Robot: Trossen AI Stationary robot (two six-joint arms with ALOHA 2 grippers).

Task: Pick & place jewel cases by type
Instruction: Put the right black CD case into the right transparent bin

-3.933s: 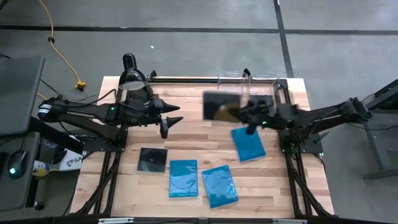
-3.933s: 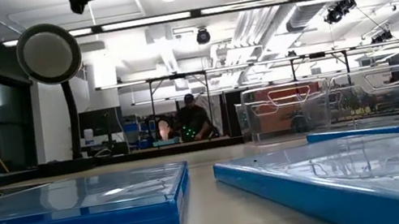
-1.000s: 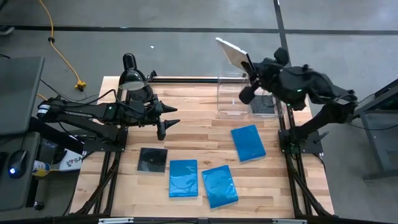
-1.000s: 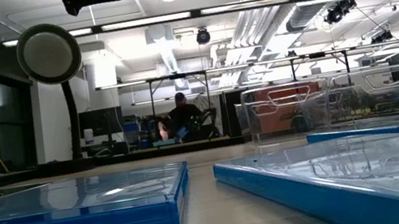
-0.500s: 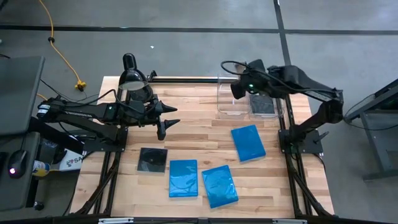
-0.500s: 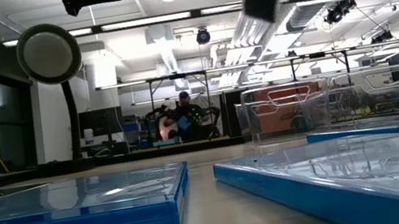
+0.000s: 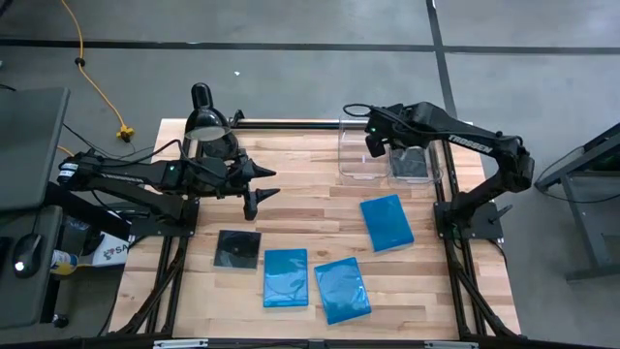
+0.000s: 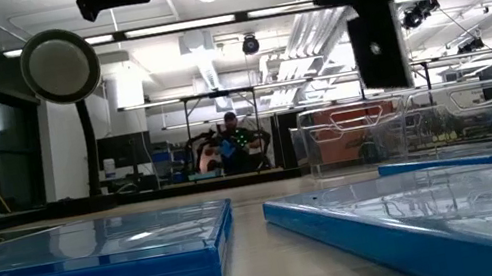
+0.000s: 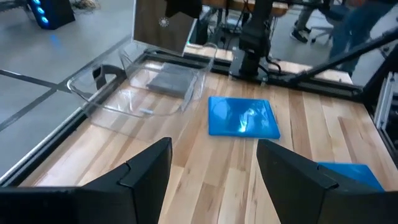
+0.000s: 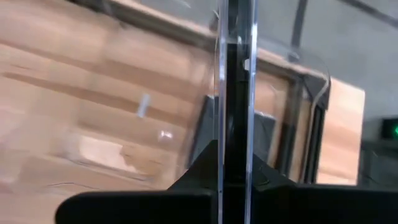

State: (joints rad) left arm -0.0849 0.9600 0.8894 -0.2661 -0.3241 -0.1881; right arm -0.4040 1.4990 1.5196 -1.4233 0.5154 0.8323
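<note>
My right gripper (image 7: 372, 142) hangs over the clear bins at the table's far right, shut on a glossy black jewel case (image 8: 378, 49) that shows edge-on in the right wrist view (image 10: 239, 74). Another black case (image 7: 411, 163) lies flat inside the right-hand bin. A third black case (image 7: 238, 248) and three blue cases (image 7: 286, 277) (image 7: 341, 288) (image 7: 387, 222) lie flat on the wood. My left gripper (image 7: 254, 194) waits open above the table's left half, its fingers (image 9: 149, 168) apart and touching nothing. My right gripper pinches the black case between its two fingers at its upper edge (image 8: 372, 12), coming from above and pointing down. The case hangs upright below the fingers, lifted clear, above the clear bins.
Two clear bins (image 7: 363, 155) (image 7: 426, 145) stand side by side at the far right edge, seen also in the left wrist view (image 9: 149, 87). A black desk lamp (image 7: 203, 121) stands at the far left corner. Bare wood lies between the arms.
My right gripper has come down from high over the table's right side toward the bins. The black case it carries has swung from a tipped, slanting pose to upright and has dropped into the low view, hanging above the bins.
</note>
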